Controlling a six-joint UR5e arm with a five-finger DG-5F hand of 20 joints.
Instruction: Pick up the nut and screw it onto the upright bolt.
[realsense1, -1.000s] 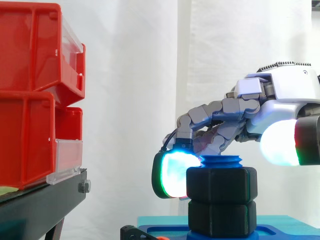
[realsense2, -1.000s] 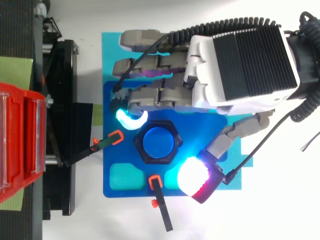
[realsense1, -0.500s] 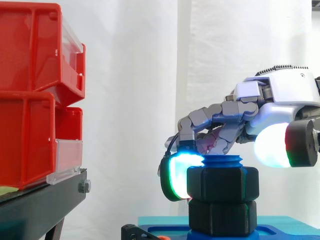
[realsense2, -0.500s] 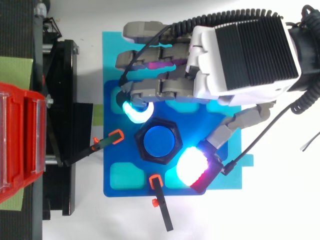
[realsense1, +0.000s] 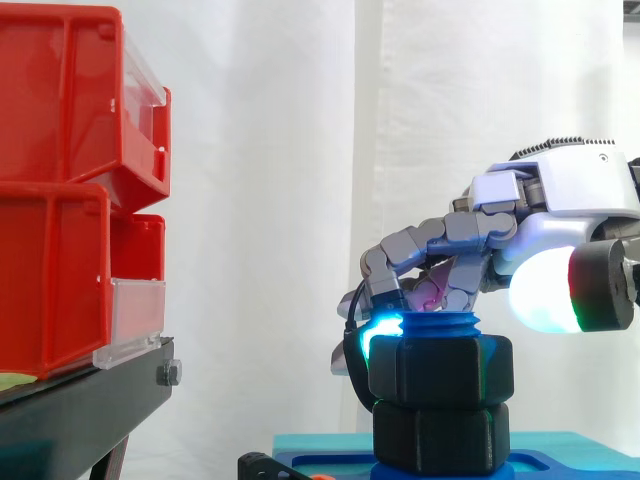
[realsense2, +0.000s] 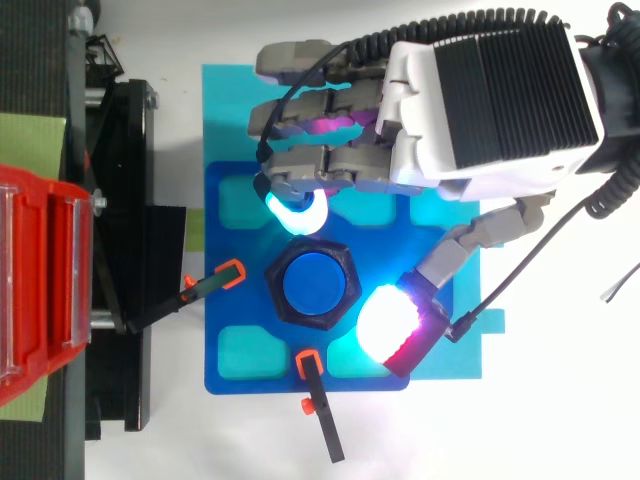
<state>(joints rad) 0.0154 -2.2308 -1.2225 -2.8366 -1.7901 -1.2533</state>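
A black hex nut (realsense1: 442, 368) sits near the top of the upright blue bolt (realsense2: 313, 284), above a second black nut (realsense1: 440, 435). The bolt's threaded tip (realsense1: 440, 325) shows just above the upper nut. My hand (realsense2: 490, 100) reaches in from the right with its fingers curled down over the nut. One cyan-glowing fingertip (realsense2: 296, 212) presses the nut's far side. The thumb's white-and-red pad (realsense2: 388, 326) stands close to its near right corner. In the side view the thumb pad (realsense1: 545, 290) looks slightly higher than the nut's top.
The bolt stands on a blue plate (realsense2: 235, 360) with cyan pockets, held by two orange-tipped black clamps (realsense2: 215, 283) (realsense2: 318, 405). Stacked red bins (realsense1: 60, 200) on a black stand (realsense1: 80, 410) fill the left side. A white curtain hangs behind.
The glowing fingertip has swept right along the nut's far side. The thumb pad has come in from the lower right toward the nut. The hand has shifted slightly up in the top view.
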